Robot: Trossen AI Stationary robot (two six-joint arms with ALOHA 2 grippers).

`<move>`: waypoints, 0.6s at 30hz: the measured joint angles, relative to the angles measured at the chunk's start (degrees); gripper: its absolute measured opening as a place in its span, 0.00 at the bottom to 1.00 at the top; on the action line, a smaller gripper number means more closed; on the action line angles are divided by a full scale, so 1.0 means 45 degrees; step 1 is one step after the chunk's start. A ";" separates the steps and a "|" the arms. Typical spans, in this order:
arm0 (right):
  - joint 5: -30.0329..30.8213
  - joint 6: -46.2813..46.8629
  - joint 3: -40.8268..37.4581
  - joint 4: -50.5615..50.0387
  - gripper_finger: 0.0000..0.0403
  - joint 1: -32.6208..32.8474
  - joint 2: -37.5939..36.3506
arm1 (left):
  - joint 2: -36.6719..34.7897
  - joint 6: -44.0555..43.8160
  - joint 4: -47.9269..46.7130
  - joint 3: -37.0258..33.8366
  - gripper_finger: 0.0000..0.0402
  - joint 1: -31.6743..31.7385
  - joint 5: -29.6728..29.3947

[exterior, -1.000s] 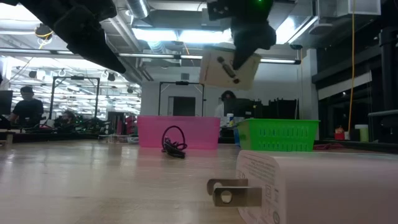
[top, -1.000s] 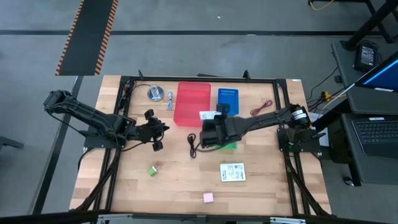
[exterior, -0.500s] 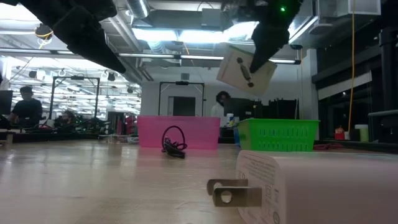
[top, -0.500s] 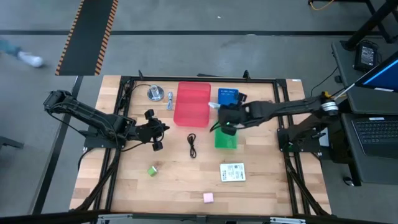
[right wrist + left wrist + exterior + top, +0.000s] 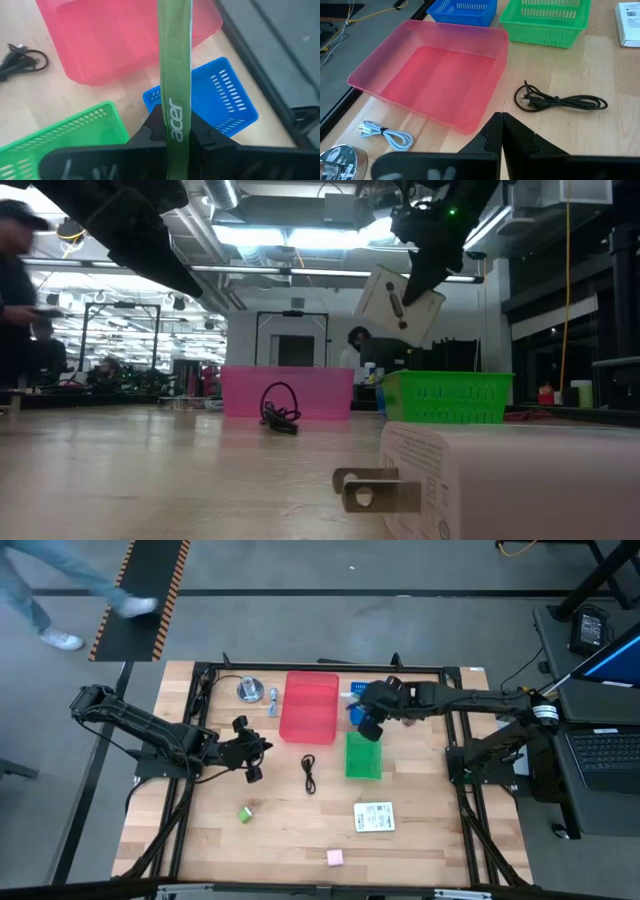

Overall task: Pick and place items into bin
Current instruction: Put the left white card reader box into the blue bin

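Right jaws [image 5: 175, 131] clamp packet [image 5: 174, 60], above blue basket [image 5: 235, 102]

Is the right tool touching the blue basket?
Apart. The low view shows the right tool, holding a white packet, high above the baskets.

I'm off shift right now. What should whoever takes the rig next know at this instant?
Right hand: shut on an Acer packet, held in the air above the blue basket, beside the green basket.
Left hand: shut, empty, waiting left of the red bin.
Done: no item shows in the red bin.
Left on the table: black cable, white cable, white packet, green block, pink block.
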 joint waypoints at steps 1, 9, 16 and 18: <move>-0.0186 0.0013 0.0000 0.0004 0.03 -0.0171 -0.0004 | 0.0000 0.0000 0.0000 0.0000 0.00 0.0000 0.0000; -0.0469 0.0146 0.0000 0.0136 0.03 -0.1183 -0.0004 | 0.0000 -0.0034 0.0000 0.0000 0.00 0.0000 0.0000; -0.1083 0.0386 0.0000 0.0143 0.03 -0.1342 -0.0004 | 0.0000 -0.0034 0.0000 0.0000 0.00 0.0000 -0.0010; -0.1115 0.0469 0.0005 0.0145 0.03 -0.1408 -0.0004 | 0.0000 -0.0029 0.0000 0.0000 0.00 0.0000 -0.0015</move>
